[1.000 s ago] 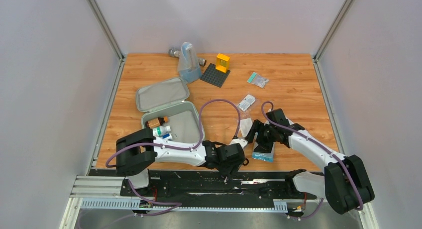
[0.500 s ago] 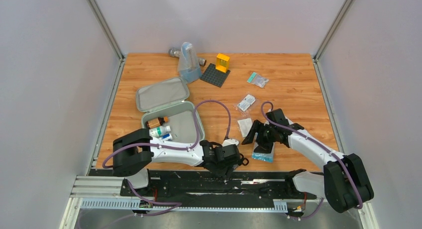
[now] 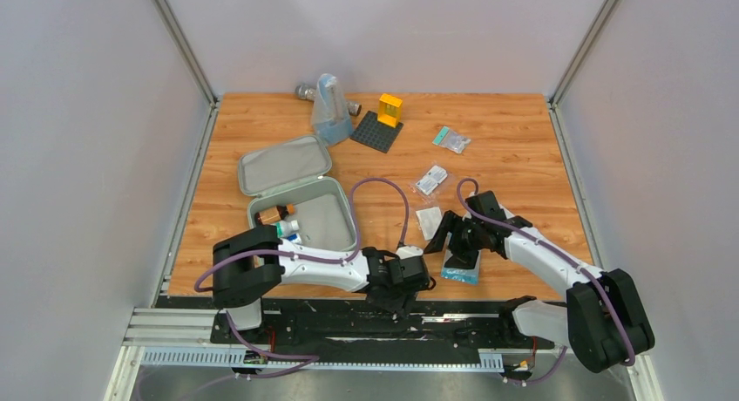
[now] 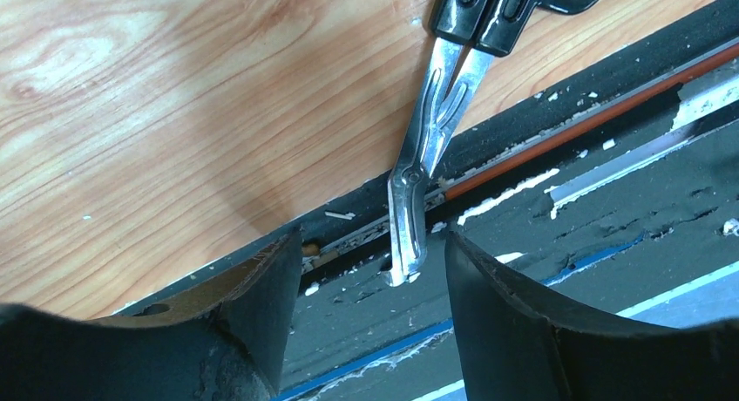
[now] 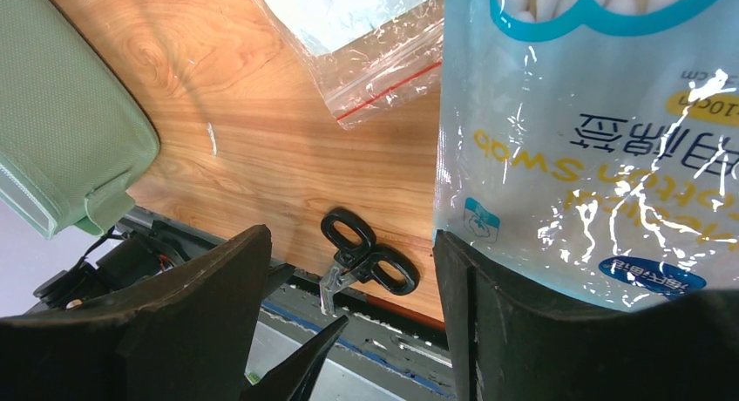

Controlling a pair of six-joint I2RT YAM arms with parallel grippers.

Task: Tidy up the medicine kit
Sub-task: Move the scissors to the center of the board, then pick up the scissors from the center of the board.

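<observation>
- Wooden table [image 3: 523, 157]: the medicine kit [image 3: 324, 216] lies open at 9 o'clock, its lid [image 3: 285, 164] toward 11.
- At 6 o'clock, the left gripper [image 4: 375, 244], fingers [image 4: 523, 331] spread, straddles the scissors [image 4: 427, 139] tips at the table edge.
- Toward 4 o'clock, the right gripper [image 5: 349, 244] has its fingers [image 5: 174, 314] spread, with a cotton-swab pack [image 5: 575, 157] beside one.

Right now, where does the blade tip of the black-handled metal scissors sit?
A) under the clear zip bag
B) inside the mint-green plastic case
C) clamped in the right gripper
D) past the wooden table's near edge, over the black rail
D: in the left wrist view the black-handled metal scissors cross the edge of the wooden table and their tip hangs over the black rail, between the fingers of the open left gripper.
</observation>
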